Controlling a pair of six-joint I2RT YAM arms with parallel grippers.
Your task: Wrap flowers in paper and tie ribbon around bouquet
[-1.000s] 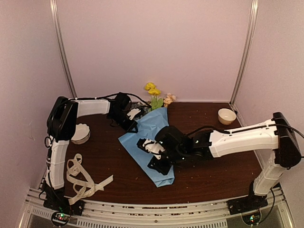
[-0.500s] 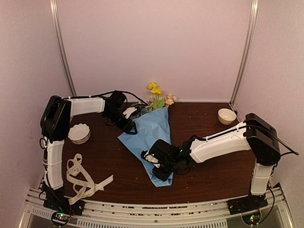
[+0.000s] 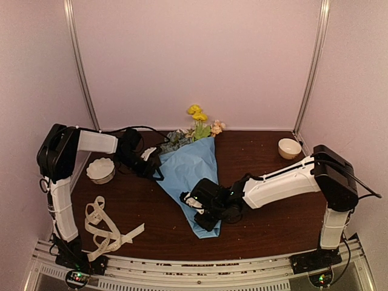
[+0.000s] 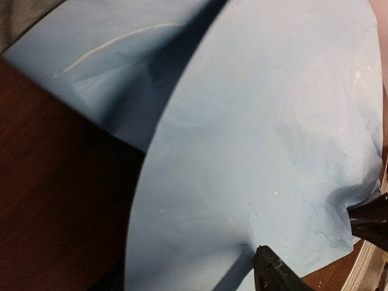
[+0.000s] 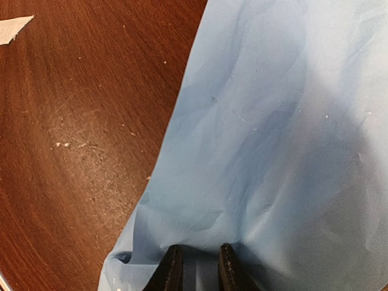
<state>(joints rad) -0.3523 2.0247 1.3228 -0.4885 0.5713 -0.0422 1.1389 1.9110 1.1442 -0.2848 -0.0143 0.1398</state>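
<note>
Bouquet (image 3: 194, 173) lies wrapped: one blue paper (image 5: 285, 121) cone, flowers (image 3: 197, 121) poking out beyond both claws. Right claw (image 5: 195, 267) pinches the paper's narrow end. Left claw (image 4: 305, 231) is spread at the wide edge. We judge tying is next: fetch the one ribbon (image 3: 106, 227), well apart from both. Two bowls (image 3: 100, 170).

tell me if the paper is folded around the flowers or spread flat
Folded: the paper forms a cone, the flowers poking out its wide far end, the right pincer pinching its narrow end.
</note>
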